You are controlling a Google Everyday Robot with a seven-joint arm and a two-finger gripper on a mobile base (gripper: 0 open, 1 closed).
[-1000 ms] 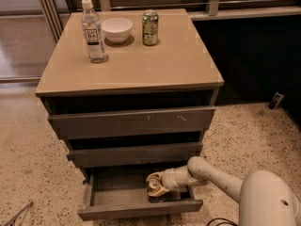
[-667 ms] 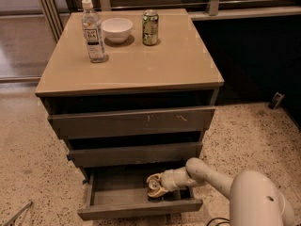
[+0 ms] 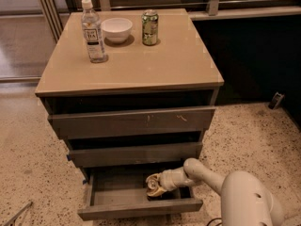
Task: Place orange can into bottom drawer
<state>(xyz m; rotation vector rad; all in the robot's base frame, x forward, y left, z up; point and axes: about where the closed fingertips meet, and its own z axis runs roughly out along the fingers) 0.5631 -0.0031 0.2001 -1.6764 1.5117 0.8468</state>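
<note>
Orange-and-brown, the orange can (image 3: 158,191) lies low inside the pulled-out bottom drawer (image 3: 141,209), right of centre. The gripper (image 3: 153,184) reaches in from the right, its fingers closed narrowly around the can, gripping it.

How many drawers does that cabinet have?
3. The top drawer is slightly out, the middle drawer sits below it, and the bottom drawer is pulled open near the floor, with the gripper inside it.
</note>
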